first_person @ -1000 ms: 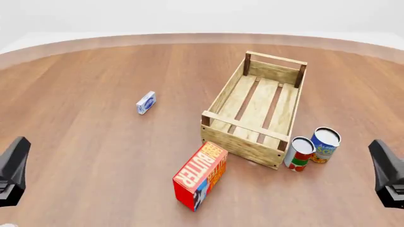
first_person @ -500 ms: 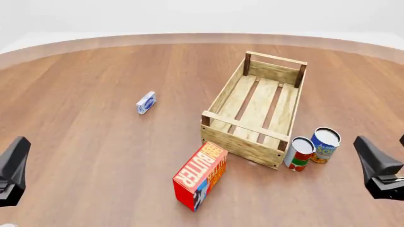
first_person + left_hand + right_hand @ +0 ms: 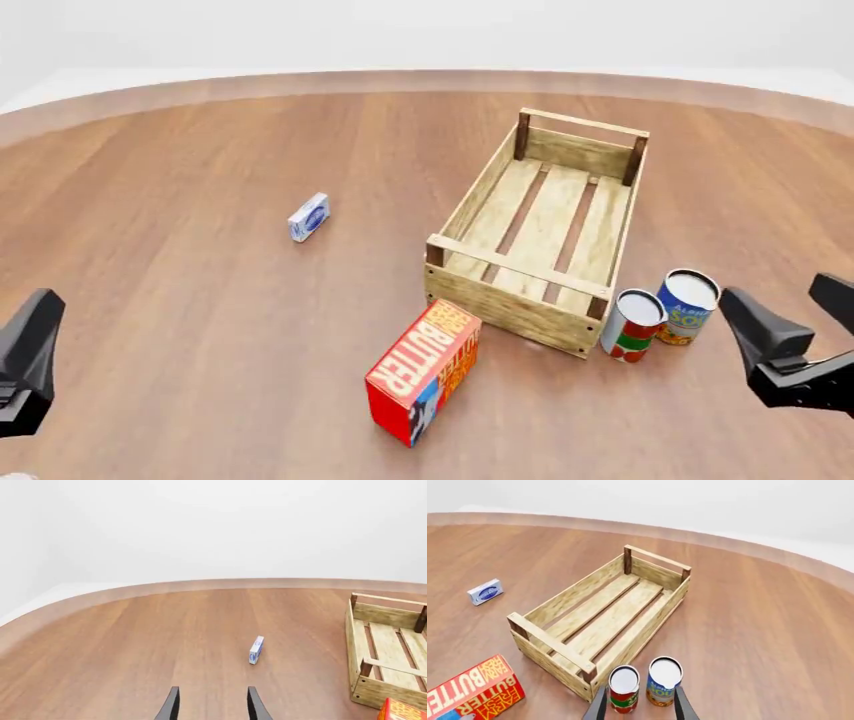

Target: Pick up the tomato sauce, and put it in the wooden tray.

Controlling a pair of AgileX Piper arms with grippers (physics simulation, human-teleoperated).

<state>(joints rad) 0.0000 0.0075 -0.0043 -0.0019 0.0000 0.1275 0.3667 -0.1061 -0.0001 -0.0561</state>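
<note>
The sauce (image 3: 633, 325) stood upright just off the tray's (image 3: 514, 305) near right corner, left of the right gripper (image 3: 790, 322), the nearer one, whose jaws were spread wide and empty.

Your tomato sauce (image 3: 631, 325) upright just right of wooden tray (image 3: 470, 202) near corner, second can (image 3: 687, 306) beside it, butter box (image 3: 423, 371) front-left, small packet (image 3: 308, 217) far left.

High front overview looking down; both low wrist views, perhaps angled inward, sharing the wooden tray (image 3: 545, 238).
</note>
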